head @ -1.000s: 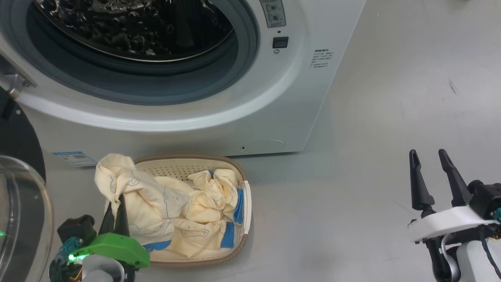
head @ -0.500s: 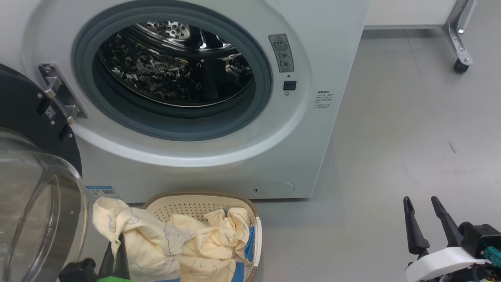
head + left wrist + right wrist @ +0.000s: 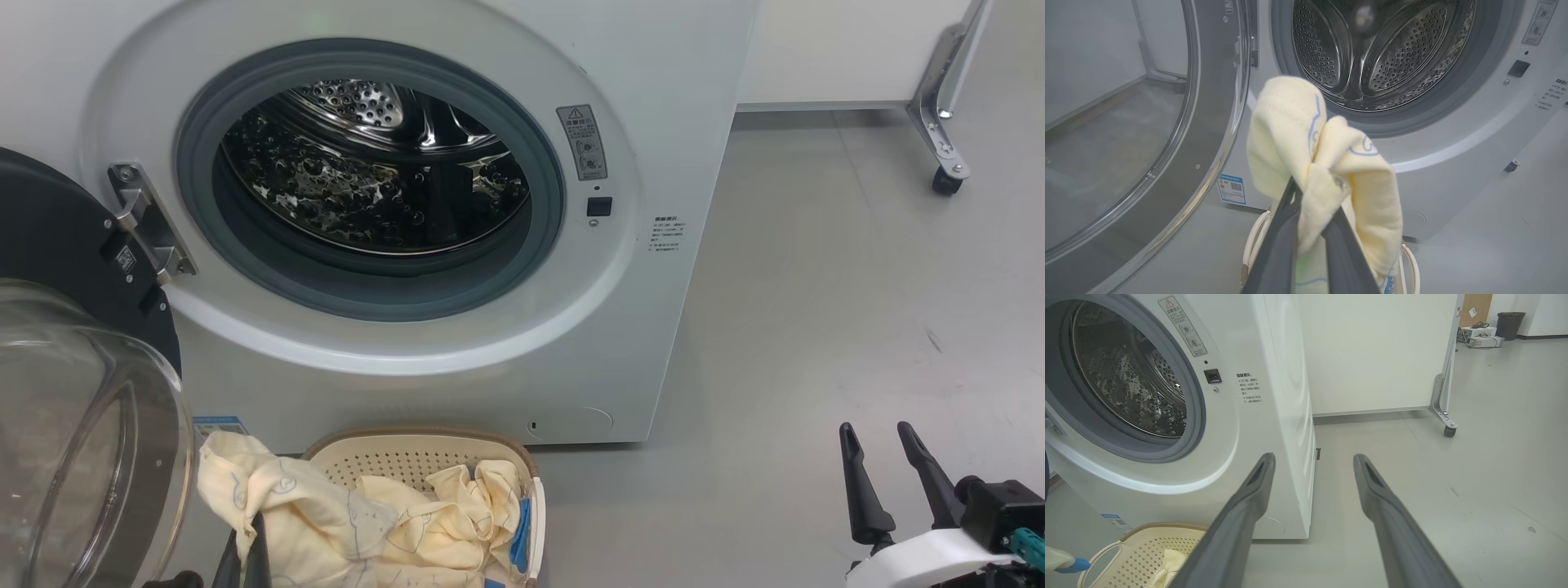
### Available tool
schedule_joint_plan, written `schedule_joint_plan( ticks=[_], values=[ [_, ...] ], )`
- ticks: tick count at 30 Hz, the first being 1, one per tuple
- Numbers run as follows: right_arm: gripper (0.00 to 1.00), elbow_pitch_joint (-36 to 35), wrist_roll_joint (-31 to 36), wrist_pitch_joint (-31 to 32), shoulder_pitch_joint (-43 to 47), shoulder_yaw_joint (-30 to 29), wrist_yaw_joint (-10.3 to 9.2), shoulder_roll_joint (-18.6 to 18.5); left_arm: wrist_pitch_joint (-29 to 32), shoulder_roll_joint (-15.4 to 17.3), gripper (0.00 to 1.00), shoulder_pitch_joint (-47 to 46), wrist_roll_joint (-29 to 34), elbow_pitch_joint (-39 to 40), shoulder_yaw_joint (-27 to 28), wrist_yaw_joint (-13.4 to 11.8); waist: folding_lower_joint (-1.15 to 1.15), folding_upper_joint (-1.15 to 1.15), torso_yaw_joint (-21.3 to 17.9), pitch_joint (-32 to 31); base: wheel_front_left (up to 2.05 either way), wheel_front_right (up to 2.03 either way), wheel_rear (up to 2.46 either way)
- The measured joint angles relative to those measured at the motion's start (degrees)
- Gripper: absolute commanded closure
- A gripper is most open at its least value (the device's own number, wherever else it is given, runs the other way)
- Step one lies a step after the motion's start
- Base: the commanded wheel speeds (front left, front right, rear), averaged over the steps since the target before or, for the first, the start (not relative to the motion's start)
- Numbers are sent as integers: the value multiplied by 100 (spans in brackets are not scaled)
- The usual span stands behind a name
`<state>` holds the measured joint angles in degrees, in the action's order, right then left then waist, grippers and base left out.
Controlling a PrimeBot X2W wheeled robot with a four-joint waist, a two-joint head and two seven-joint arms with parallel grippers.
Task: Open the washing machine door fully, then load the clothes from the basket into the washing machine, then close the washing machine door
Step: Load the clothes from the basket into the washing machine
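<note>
Clothes (image 3: 1298,134) are only starting their trip. The left gripper (image 3: 1314,196) is clamped on one cream-yellow piece, raised above the left end of the basket (image 3: 424,434) and hanging below the round opening. More fabric lies bunched in that basket, on the floor (image 3: 816,286) just near of the washing machine (image 3: 678,49). Its drum (image 3: 367,180) looks empty, so probably nothing is loaded yet. The washing machine door (image 3: 65,237) stands swung wide to the left, so opening looks done. The right gripper (image 3: 873,433), well off to the right, has its fingers spread and holds nothing. Loading every piece and closing the door remain.
</note>
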<state>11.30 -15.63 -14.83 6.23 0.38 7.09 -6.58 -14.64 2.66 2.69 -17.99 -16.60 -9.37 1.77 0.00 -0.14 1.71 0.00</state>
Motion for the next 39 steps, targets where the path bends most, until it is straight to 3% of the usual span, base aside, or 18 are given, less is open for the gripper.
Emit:
schedule_joint_plan(
  ticks=[17, 27, 39],
  values=[
    [0, -141, 0, 0, 126, 294, 0, -12, 0, 0, 100, -2, 104, 689, -11, -52, 0, 0, -264, 163, 0, 0, 0],
    [0, -188, -2, 0, -103, 407, 0, 122, -1, -5, 100, -907, 334, 753, -30, -53, 0, 0, -631, 512, 0, 0, 0],
    [0, -223, -31, 0, -527, 600, 0, 250, 289, 181, 100, -2514, 305, 197, 378, -169, 0, 0, -1265, 1079, 0, 0, 0]
  ],
)
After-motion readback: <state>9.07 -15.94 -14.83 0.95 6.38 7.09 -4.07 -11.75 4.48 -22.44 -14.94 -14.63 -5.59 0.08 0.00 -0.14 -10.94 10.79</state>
